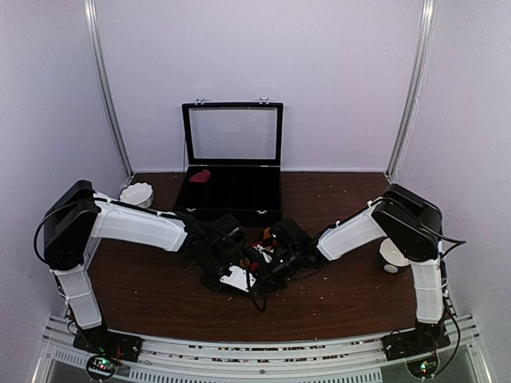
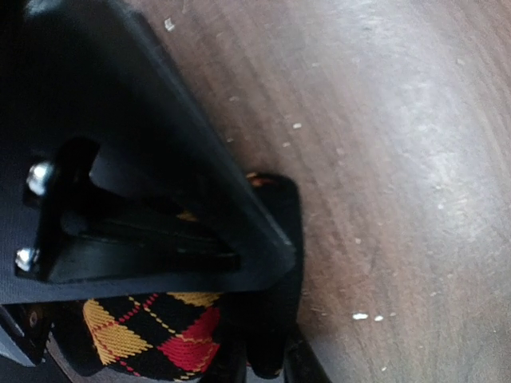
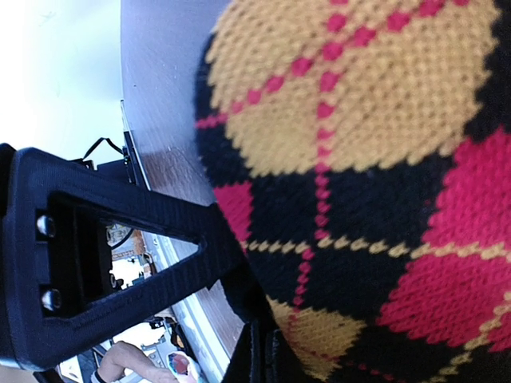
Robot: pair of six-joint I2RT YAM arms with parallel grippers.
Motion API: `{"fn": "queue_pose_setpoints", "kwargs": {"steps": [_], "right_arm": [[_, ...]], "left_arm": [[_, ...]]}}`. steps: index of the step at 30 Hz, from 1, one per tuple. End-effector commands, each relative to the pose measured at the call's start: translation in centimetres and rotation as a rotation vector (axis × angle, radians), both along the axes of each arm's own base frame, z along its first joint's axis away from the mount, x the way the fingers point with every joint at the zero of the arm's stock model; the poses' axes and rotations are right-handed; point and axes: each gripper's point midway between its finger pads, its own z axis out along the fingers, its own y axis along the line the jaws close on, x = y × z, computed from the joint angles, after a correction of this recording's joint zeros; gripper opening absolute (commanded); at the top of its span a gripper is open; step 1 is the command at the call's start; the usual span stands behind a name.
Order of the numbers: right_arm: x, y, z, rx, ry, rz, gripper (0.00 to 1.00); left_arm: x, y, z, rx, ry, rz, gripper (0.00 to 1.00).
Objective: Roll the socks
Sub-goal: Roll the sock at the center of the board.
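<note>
Top view: fixed high behind the arm bases [image 1: 104, 343], facing down and forward over the table [image 1: 343, 295] to the back wall [image 1: 255, 48]. It is far off, with the whole bench in frame.
Left wrist: close, looking past its own finger [image 2: 144, 199] onto the tabletop, with the sock [image 2: 168, 335] at the lower edge.
Right wrist: nearly against the same sock, its knit filling most of the frame.
Both wrist views share that sock.

I read this as robotics lab test cell, not home. Plain white walls [image 1: 319, 64] box in wood-grain table [image 1: 343, 295]. Aluminium frame posts [image 1: 108, 96] stand at back corners. Metal rail [image 1: 263, 351] along near edge carries arm bases [image 1: 100, 339]. Exposed circuit boards [image 1: 102, 365] show lit LEDs.
</note>
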Motion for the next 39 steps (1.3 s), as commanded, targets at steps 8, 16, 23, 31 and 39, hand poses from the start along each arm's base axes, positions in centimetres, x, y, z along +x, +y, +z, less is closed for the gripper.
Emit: {"fn": "queue_pose_setpoints", "kwargs": {"steps": [8, 16, 23, 31, 39], "right_arm": [[0.1, -1.0, -0.7, -0.009, 0.029, -0.059, 0.02], [0.7, -1.2, 1.1, 0.056, -0.011, -0.106, 0.20], [1.9, -3.6, 2.5, 0.049, -0.258, -0.148, 0.35], [-0.3, -9.3, 3.1, -0.065, -0.908, -0.092, 0.44], [-4.4, -6.7, 5.5, -0.187, -1.417, 0.162, 0.51]], "left_arm": [[1.0, 0.6, -0.7, 0.068, -0.002, 0.074, 0.00], [0.0, 1.1, 0.2, 0.048, 0.178, 0.181, 0.00], [-2.4, 1.3, 1.3, 0.035, 0.481, 0.300, 0.00], [-3.3, 1.0, 1.6, 0.077, 0.747, 0.400, 0.00], [-2.5, 0.6, 1.1, 0.107, 0.827, 0.463, 0.00]]}}
